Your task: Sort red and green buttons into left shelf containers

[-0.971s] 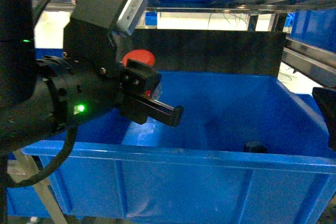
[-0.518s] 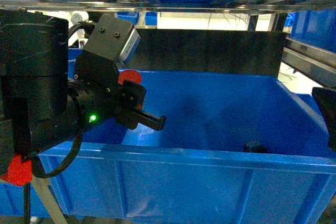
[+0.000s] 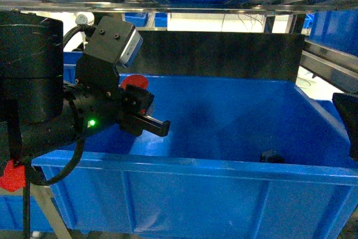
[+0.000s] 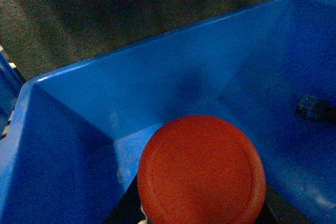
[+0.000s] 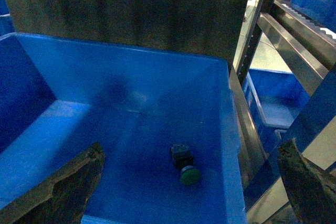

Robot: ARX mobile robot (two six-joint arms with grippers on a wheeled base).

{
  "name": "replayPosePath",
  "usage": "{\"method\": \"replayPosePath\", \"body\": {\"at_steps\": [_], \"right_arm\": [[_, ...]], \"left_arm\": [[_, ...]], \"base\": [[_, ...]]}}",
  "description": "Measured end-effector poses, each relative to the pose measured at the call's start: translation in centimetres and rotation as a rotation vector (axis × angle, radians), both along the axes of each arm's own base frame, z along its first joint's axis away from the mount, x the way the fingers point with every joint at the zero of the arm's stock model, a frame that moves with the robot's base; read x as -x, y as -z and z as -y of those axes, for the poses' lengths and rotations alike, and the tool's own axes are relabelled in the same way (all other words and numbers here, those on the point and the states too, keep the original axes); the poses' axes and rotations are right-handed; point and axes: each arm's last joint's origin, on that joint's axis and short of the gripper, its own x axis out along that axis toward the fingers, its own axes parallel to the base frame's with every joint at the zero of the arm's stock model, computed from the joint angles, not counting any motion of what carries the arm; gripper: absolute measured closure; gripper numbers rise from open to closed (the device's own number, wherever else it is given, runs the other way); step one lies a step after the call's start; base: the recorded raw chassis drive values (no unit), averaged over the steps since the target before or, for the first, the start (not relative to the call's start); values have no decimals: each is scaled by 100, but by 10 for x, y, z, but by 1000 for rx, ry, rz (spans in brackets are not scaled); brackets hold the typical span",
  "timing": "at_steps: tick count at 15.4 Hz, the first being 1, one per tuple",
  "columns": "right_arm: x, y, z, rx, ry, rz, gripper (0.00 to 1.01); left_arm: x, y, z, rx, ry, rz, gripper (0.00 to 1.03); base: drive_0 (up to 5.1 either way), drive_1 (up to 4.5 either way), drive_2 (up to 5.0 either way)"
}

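Left pincer [image 3: 146, 117] closed, arm reaching level from the left; right pincer [image 5: 189, 182] spread wide.

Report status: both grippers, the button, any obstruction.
Left gripper shut on round glossy red-capped button, over the big deep blue plastic bin. Right gripper open, empty. Green-capped button lies on the bin floor, clear of the drop.

Metal shelf rack [image 3: 324, 62]: steel rails across the top and down the right side, upright post [image 5: 257, 30] at right. Big blue bin [image 3: 224, 186] sits on it, filling most of the width. Dark flat panel [image 3: 224, 54] stands just behind the bin's far wall. More blue bins [image 5: 278, 103] on the shelf to the right and lower down. Inside the big bin, near the right wall: one green-capped button [image 5: 185, 167] lying on its side on the floor.
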Motion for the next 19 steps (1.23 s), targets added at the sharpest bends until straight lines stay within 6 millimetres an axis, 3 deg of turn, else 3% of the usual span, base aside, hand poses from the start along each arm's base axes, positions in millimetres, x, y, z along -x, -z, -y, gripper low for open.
{"method": "replayPosePath", "body": {"at_steps": [7,8,17,19], "right_arm": [[0,0,0,0,0,0,3],[0,0,0,0,0,0,3],[0,0,0,0,0,0,3],[0,0,0,0,0,0,3]], "left_arm": [[0,-2,1,7,2,11,9],[0,-2,1,7,2,11,4],[0,-2,1,8,1,11,5],[-1,-3,10,-11,61,27,5]], "base": [[0,0,0],[0,0,0],[0,0,0],[0,0,0]]}}
